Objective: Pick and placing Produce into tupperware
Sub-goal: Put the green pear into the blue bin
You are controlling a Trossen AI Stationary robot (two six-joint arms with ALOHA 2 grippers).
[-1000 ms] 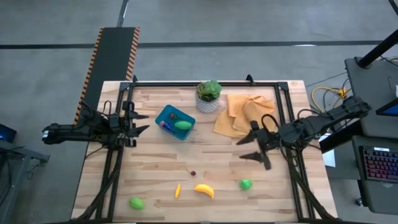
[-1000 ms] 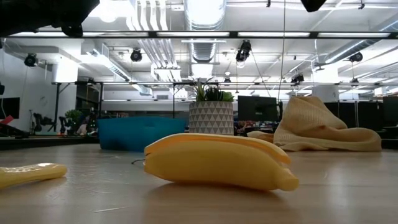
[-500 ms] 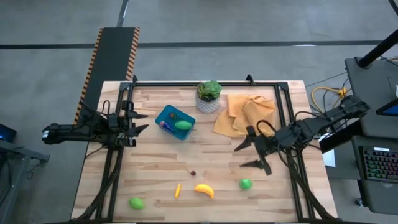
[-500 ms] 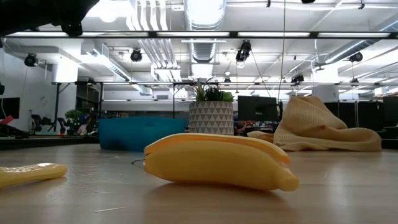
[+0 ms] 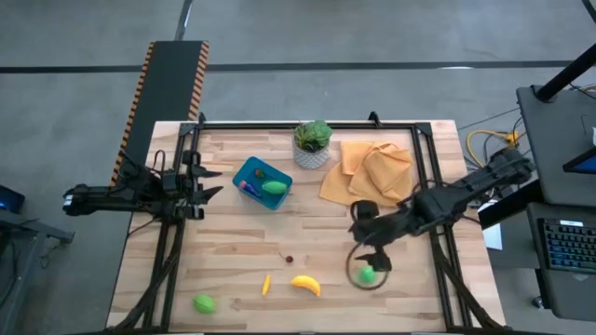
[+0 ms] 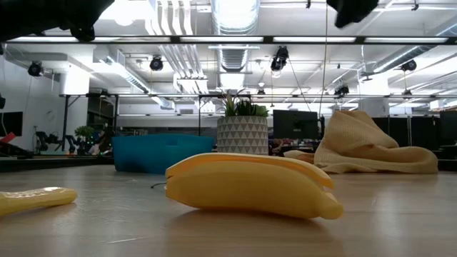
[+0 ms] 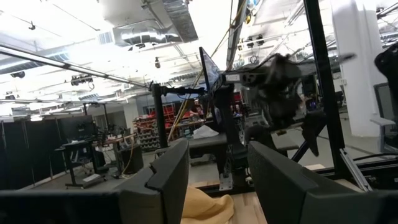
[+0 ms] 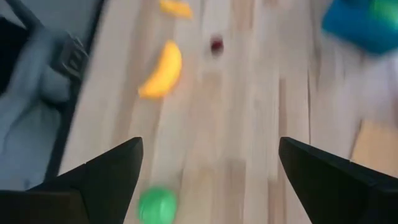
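Right gripper (image 5: 368, 249), fingers spread wide, over green produce piece (image 5: 369, 274); nothing held.

Banana (image 5: 305, 285) lies flat near the table's front edge, long axis roughly left-right and slightly angled; small orange-yellow piece (image 5: 266, 285) just left of it, another green piece (image 5: 204, 302) at front left, a tiny red piece (image 5: 289, 260) mid-table. Tupperware (image 5: 251, 174) sits behind, left of centre, holding a green oval (image 5: 274, 187) and a purple bit (image 5: 246, 186). Surface: pale wooden slat table (image 5: 233, 242); the room is an open lab with ceiling ducts. Potted plant (image 5: 313, 142) and orange cloth (image 5: 367, 172) at rear. Left gripper (image 5: 207, 183) waits at the left edge, fingers partly apart, empty.
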